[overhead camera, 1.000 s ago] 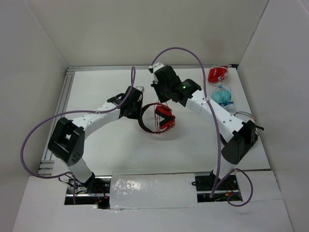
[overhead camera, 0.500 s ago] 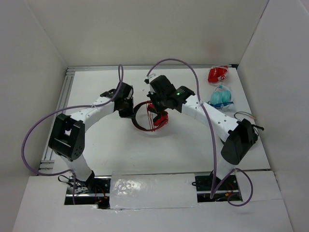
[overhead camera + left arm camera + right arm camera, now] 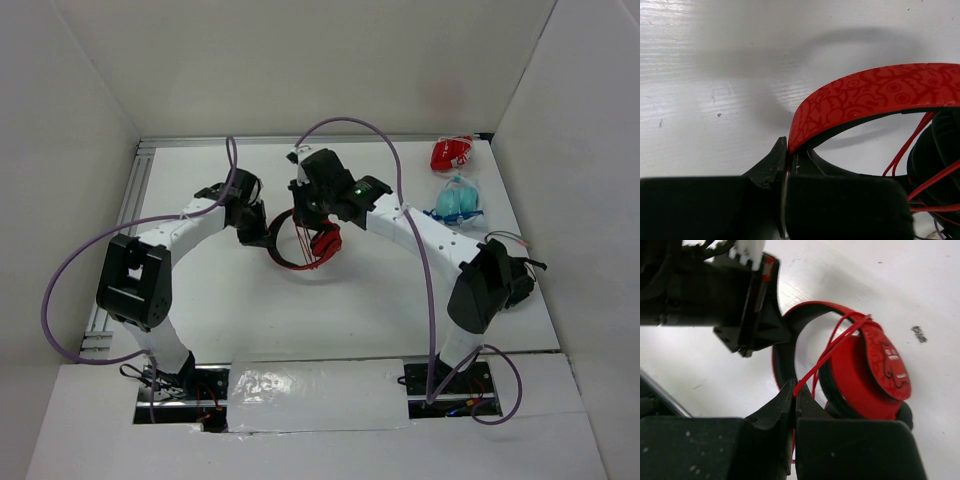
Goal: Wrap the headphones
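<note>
The red headphones (image 3: pixel 318 243) are held just above the middle of the white table, the black-lined headband (image 3: pixel 284 256) curving left, the ear cups at the right. My left gripper (image 3: pixel 262 232) is shut on the headband (image 3: pixel 875 95) at its left end. My right gripper (image 3: pixel 303 212) hangs over the ear cups and is shut on the thin red cable (image 3: pixel 827 355), which runs taut from my right gripper (image 3: pixel 795 390) up across the red ear cup (image 3: pixel 875 370). Several cable strands (image 3: pixel 912 145) lie around the black ear pads.
A small red packet (image 3: pixel 451 153) and a teal packet (image 3: pixel 459 200) lie at the far right of the table. White walls stand behind and on both sides. Purple arm cables arc above both arms.
Both arms have moved a little left, carrying the headphones leftward over the table. The right gripper has kept hold of the cable and now sits over the ear cups.
</note>
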Action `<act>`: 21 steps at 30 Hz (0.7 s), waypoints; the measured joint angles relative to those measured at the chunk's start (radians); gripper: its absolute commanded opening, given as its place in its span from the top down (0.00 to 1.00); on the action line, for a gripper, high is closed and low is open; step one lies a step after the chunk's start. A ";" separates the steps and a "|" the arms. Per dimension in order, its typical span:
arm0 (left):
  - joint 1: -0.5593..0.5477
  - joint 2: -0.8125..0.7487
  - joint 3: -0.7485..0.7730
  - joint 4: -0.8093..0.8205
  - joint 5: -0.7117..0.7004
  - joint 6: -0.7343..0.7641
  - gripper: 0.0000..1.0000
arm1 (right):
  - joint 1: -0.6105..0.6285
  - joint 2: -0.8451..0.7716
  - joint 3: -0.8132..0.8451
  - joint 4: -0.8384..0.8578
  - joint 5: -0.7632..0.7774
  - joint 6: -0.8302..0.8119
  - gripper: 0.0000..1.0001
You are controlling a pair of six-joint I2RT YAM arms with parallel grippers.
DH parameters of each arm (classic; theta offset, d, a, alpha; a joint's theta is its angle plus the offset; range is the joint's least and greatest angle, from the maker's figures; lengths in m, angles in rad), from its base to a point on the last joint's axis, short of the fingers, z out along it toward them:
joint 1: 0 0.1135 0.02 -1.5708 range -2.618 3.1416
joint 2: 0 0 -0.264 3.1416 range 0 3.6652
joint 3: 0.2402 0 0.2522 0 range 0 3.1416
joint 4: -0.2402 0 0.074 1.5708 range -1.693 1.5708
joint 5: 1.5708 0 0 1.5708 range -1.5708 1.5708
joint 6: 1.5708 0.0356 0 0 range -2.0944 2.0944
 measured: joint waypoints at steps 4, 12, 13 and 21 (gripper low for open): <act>0.029 0.000 0.001 0.001 0.033 -0.012 1.00 | 0.000 0.013 0.005 0.007 -0.126 -0.005 1.00; 0.043 0.000 0.001 -0.010 0.048 -0.019 1.00 | -0.045 0.055 0.034 0.029 -0.349 -0.002 0.95; 0.043 0.000 0.001 -0.009 0.048 -0.021 1.00 | -0.059 0.075 0.062 0.028 -0.386 0.005 0.95; 0.049 -0.031 -0.001 -0.004 0.034 -0.048 1.00 | -0.094 0.128 0.153 0.017 -0.578 0.040 0.87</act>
